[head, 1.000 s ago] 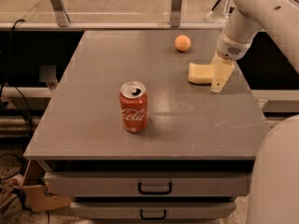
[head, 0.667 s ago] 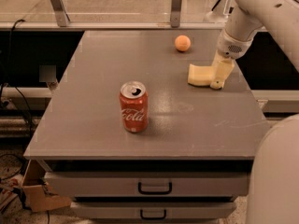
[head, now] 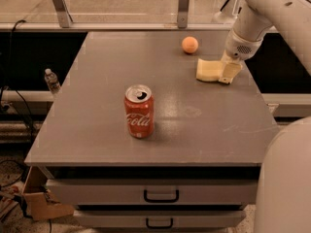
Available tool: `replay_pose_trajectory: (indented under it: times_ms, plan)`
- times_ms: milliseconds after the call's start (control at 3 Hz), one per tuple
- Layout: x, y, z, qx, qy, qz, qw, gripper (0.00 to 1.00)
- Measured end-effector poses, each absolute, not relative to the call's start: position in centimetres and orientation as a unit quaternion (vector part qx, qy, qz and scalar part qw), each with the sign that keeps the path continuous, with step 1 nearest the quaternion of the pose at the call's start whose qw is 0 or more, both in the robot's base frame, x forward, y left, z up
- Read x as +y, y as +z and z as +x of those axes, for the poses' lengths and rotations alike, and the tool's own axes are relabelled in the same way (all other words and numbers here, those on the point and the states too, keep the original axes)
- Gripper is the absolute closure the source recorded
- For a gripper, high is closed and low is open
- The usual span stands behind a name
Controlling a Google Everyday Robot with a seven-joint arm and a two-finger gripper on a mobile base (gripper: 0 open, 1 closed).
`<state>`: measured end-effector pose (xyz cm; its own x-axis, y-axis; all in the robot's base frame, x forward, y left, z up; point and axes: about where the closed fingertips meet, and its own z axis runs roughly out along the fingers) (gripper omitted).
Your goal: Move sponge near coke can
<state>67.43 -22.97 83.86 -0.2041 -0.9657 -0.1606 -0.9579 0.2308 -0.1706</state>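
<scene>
The gripper (head: 228, 73) is hanging at the 3 o'clock end of the sponge (head: 209, 70), low over the table (head: 97, 130) and overlapping the foam from the front. It is pinching the block. The step in hand is looking like the grasp. To do it well, the gripper should be closed across the sponge's narrow width, seated deep enough that the soft foam is not slipping out. It should then be lifting a little more before travelling toward 7 o'clock, where the coke can (head: 139, 111) is standing upright, well apart, and steering clear of the orange ball (head: 190, 44) at the sponge's 11 o'clock. The sponge is held just off the table near the table's 2 o'clock corner, a pale yellow, chunky block with soft, uneven edges.
</scene>
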Motion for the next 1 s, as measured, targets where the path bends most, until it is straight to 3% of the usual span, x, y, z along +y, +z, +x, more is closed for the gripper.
replay_pose_trajectory:
  times_ms: [1000]
  plan:
    - [-19.0,91.3,64.9,0.714,-0.052,-0.685,0.139,1.00]
